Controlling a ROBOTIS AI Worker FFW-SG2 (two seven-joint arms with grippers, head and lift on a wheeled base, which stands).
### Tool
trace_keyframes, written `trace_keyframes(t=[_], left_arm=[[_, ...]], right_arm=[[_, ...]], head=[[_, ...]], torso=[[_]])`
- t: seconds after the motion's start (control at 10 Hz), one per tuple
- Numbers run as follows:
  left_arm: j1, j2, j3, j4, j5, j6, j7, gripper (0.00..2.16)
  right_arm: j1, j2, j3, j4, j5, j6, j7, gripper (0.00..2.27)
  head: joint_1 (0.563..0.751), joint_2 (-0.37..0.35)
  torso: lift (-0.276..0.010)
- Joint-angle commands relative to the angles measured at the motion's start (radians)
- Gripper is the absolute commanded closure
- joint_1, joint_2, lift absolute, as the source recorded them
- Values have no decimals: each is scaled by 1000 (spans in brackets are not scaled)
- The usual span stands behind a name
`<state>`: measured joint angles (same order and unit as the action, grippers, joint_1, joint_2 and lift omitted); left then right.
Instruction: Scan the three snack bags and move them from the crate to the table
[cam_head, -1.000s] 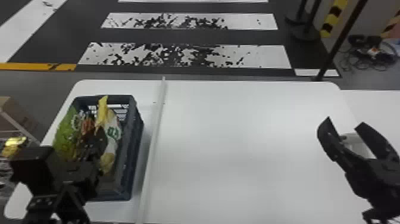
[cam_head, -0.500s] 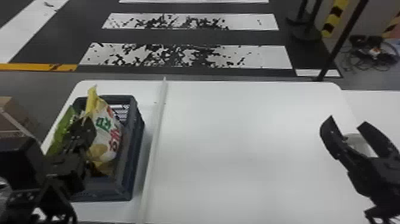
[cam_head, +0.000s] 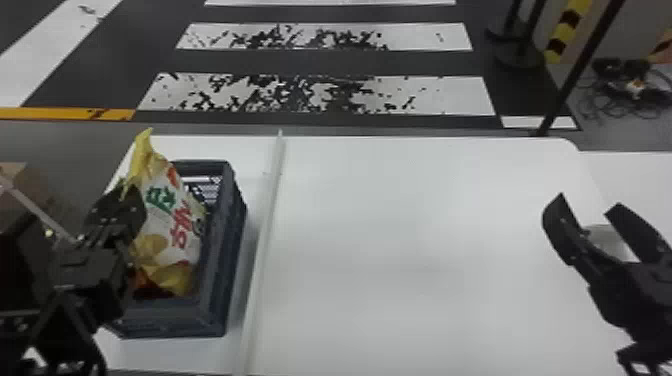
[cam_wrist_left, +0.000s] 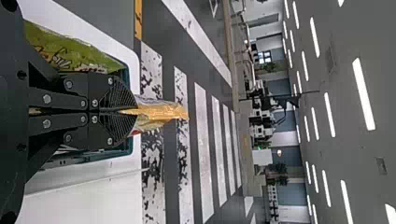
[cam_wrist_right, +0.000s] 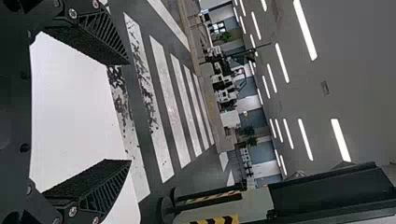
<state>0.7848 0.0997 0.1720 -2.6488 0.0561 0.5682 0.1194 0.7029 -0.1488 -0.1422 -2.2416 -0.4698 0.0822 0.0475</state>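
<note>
In the head view my left gripper (cam_head: 131, 197) is over the crate's left part, shut on the upper part of a yellow-and-white snack bag (cam_head: 165, 215). The bag hangs upright, its lower end within the outline of the crate (cam_head: 220, 270). The left wrist view shows the left gripper (cam_wrist_left: 122, 111) with its fingers together and the bag's yellow end (cam_wrist_left: 161, 112) sticking out past them; a green snack bag (cam_wrist_left: 70, 51) lies in the crate beside it. My right gripper (cam_head: 582, 205) stands open over the table's right side; the right wrist view shows the gripper (cam_wrist_right: 128, 112) with nothing between its fingers.
The crate stands on the left of the white table (cam_head: 425, 225), beside a long pale strip (cam_head: 265, 250) running front to back. A dark pole (cam_head: 575, 75) rises behind the table's far right corner. A cardboard box (cam_head: 25, 190) is at the left.
The left gripper has moved up and to the left, and the yellow-and-white bag has risen with it from among the other bags. The right arm has barely shifted.
</note>
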Motion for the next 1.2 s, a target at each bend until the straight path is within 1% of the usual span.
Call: trace_keyframes(t=[0.0,0.1,0.2,0.4,0.5,0.6,0.7,0.8,0.9,1.0,1.1], left_arm=[[4,0,-5,-48,-25,45,19,2132],[4,0,-5,-74,-28,42,31,2132],[4,-2,-6,-106,-27,42,32,2132],[14,0,-8,-186,-21,42,32,2132],[14,0,-9,-212,-7,42,25,2132],[16,-2,-16,-226,39,36,5,2132],[14,-2,-29,-227,90,26,-33,2132],[7,-2,-42,-226,166,23,-81,2135],[-7,-5,-65,-221,232,26,-119,2135],[-15,-11,-77,-203,289,29,-155,2135],[-35,-11,-91,-154,347,29,-199,2135]], right_arm=[[0,0,-7,0,-4,0,0,147],[1,0,-11,-1,-13,0,0,147],[3,0,-13,-1,-15,-3,0,147],[1,0,-8,-7,-13,-3,0,147],[1,0,-7,-9,-13,-3,0,147],[1,2,-5,-10,-13,-3,-2,147],[3,2,-5,-15,-13,-6,-2,147],[12,2,-5,-21,-12,-6,-3,147],[17,2,-7,-35,-7,-6,-8,147],[17,2,-5,-39,-6,-6,-11,147],[17,2,-8,-39,-3,-6,-11,147]], head=[[695,56],[695,59],[695,59],[695,46],[695,40],[695,36],[695,20],[695,-9],[695,-50],[695,-74],[695,-116]], torso=[[-62],[-62],[-62],[-62],[-62],[-62],[-62],[-62],[-62],[-62],[-62]])
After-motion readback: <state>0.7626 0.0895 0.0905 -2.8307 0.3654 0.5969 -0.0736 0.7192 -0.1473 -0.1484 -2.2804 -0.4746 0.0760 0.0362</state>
